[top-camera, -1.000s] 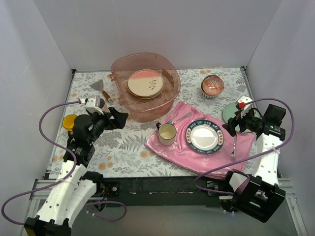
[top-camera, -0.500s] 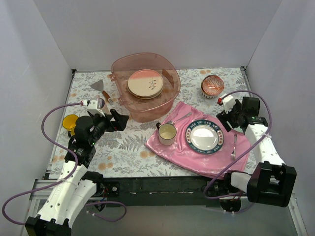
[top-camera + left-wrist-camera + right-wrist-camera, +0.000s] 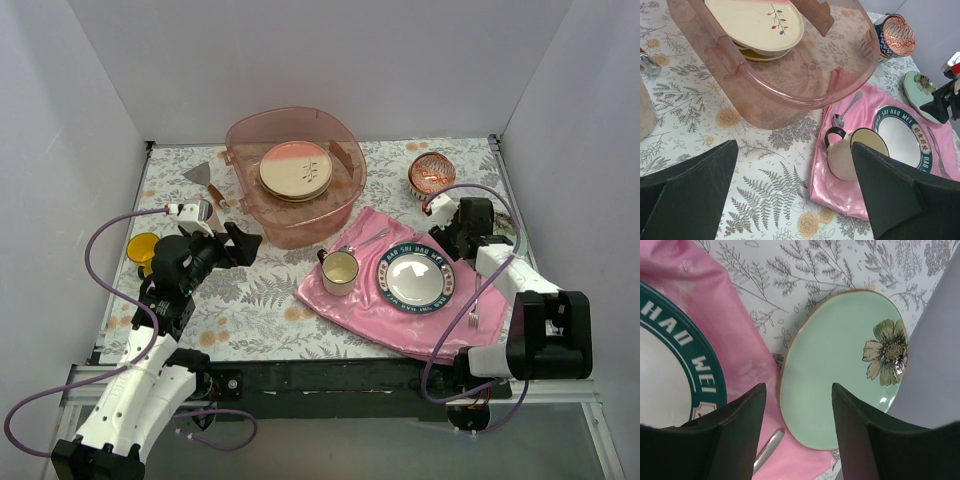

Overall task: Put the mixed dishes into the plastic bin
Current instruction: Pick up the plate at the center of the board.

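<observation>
Just over mint-green plate (image 3: 845, 370): right pincer (image 3: 797, 387)

I'm driving a lab test cell, not a kitchen: plain pale-grey panel walls (image 3: 80, 120) stand left of my left tool (image 3: 240, 243), right of my right tool (image 3: 443, 226), and beyond both; the floral-print worktop (image 3: 260, 300) ends at a black metal rail (image 3: 330, 376).
</observation>
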Robot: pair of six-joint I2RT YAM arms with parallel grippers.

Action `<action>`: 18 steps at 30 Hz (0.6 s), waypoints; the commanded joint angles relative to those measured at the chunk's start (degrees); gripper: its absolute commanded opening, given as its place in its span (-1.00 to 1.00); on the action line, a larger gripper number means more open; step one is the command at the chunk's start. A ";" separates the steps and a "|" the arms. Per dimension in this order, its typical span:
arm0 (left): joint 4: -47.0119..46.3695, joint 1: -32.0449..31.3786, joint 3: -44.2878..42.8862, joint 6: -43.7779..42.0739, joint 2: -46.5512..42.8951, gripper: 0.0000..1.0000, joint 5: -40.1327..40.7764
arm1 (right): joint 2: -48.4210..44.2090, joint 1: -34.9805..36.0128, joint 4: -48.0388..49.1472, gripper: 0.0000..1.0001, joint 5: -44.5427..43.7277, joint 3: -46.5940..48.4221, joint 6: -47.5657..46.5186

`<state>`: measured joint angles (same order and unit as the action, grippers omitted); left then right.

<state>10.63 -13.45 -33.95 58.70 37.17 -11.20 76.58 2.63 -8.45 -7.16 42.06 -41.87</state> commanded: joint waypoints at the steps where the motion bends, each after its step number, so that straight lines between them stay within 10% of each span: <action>1: -0.79 0.27 -0.06 -1.04 -0.17 0.96 0.13 | 2.69 2.11 7.92 0.22 -4.79 -0.67 1.53; 18: -0.70 0.27 -0.06 -1.04 -0.16 0.96 0.30 | 12.37 4.31 16.36 0.08 -13.76 -0.75 -0.93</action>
<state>10.66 -13.45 -33.95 58.65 37.30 -11.18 87.77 6.48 3.68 -18.20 41.67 -42.00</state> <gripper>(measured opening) 0.981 0.544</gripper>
